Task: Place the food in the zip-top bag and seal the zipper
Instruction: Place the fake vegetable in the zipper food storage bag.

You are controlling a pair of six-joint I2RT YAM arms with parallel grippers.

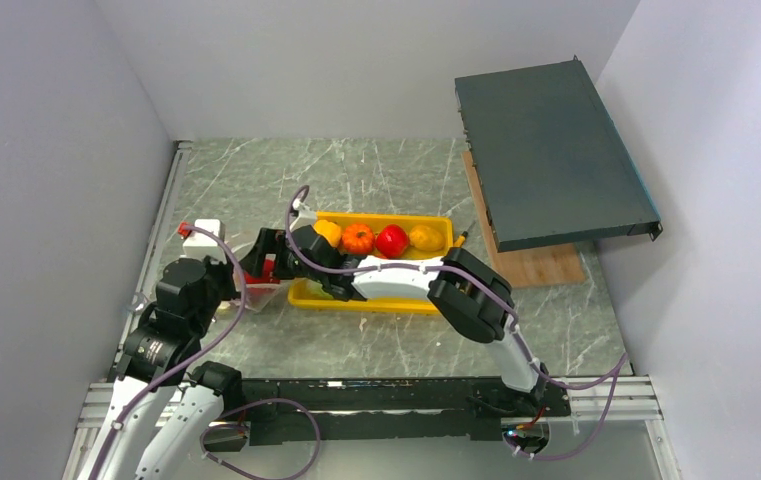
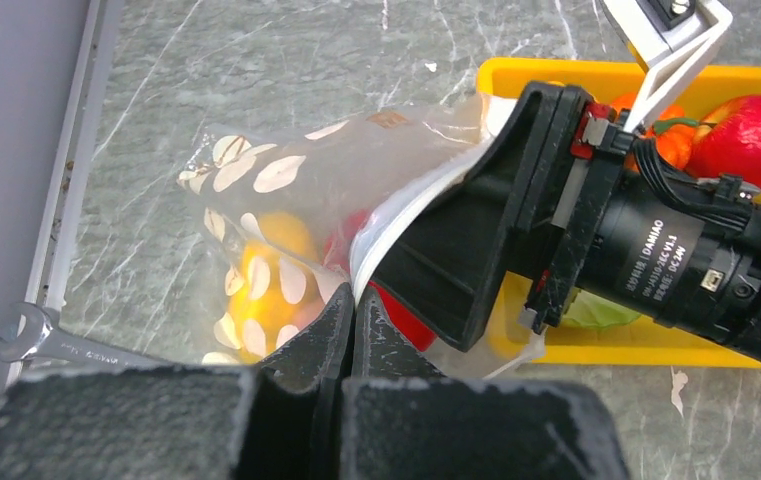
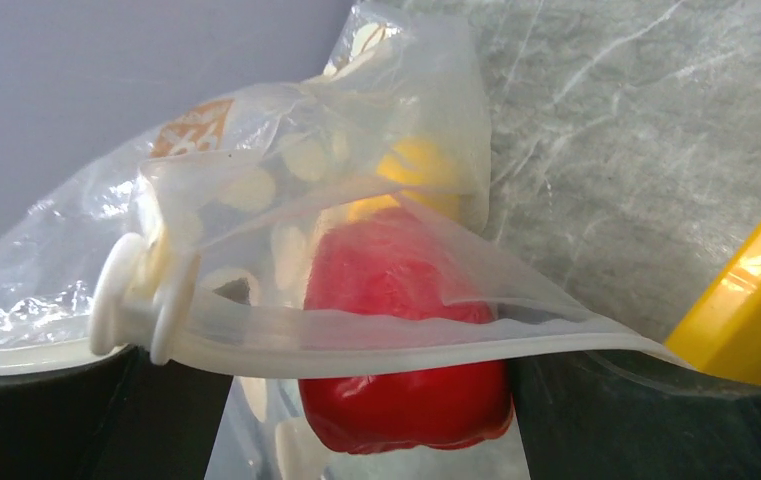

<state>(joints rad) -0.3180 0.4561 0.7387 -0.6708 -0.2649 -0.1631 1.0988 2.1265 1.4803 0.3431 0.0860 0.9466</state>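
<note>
The dotted clear zip-top bag (image 2: 276, 190) lies left of the yellow tray (image 1: 371, 303). My left gripper (image 2: 354, 303) is shut on the bag's whitish zipper edge (image 3: 356, 345); the white slider (image 3: 141, 300) sits at its left end. My right gripper (image 3: 371, 372) is open inside the bag's mouth, with the red pepper (image 3: 406, 400) between its fingers, touching the right one only. A yellow piece (image 2: 266, 270) lies deeper in the bag. The tray holds a yellow pepper (image 1: 328, 232), pumpkin (image 1: 358, 238), tomato (image 1: 391, 240), another yellow piece (image 1: 426, 238) and green cabbage (image 2: 596, 312).
A dark flat slab (image 1: 551, 150) rests tilted on a wooden board (image 1: 541, 265) at the back right. A wrench (image 2: 46, 345) lies by the table's left rail. Grey walls close in the left, back and right sides.
</note>
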